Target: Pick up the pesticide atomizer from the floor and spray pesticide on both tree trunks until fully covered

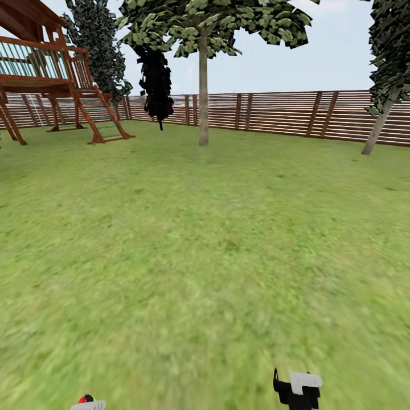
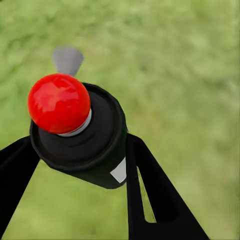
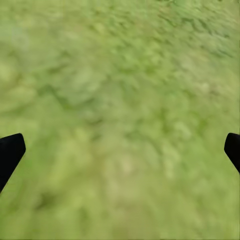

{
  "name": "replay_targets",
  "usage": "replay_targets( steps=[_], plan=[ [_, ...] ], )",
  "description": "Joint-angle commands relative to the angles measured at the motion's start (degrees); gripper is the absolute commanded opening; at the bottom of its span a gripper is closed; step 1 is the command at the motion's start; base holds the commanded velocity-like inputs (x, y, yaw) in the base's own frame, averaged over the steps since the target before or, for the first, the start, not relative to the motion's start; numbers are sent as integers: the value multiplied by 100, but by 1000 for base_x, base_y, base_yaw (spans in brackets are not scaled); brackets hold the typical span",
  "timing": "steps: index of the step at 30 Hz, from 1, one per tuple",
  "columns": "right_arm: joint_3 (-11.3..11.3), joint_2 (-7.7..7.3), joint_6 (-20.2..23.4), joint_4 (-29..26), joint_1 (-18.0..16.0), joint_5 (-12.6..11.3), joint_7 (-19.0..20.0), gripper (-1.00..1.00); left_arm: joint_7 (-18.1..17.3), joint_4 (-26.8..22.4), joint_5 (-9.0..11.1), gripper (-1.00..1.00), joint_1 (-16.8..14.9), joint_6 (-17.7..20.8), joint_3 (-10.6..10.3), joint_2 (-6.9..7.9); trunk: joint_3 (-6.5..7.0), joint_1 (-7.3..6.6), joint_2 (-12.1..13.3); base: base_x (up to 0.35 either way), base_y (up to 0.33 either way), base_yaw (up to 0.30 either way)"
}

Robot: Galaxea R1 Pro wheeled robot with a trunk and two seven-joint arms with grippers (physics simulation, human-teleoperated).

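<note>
Grass lawn [image 1: 205,239] runs back to a slatted fence [image 1: 285,114], one tree trunk [image 1: 203,91] standing well ahead. Left hand [image 2: 75,165] is clenched around the pesticide atomizer [image 2: 80,135], red knob up. It looks rigid, light and smooth-sided, so a mid-body grip seems safest. Right hand [image 3: 120,150] is released, fingers wide apart over grass.

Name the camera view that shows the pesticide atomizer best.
The left wrist view: the dark cylindrical pesticide atomizer with its red top sits close up between the left end effector fingers. The head view catches just its red-dotted cap at the bottom edge.
</note>
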Motion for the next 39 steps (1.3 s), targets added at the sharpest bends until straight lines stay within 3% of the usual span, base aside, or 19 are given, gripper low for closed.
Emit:
replay_targets(
  steps=[1,39],
  plan=[
    [-41,2,-11,4,-4,60,-28,100,-59,5,21,-100,-4,-11,44,-1,-5,3,-2,339,0,0],
    [-41,20,-11,4,-4,60,-28,100,-59,5,21,-100,-4,-11,44,-1,-5,3,-2,338,0,-27]
  ],
)
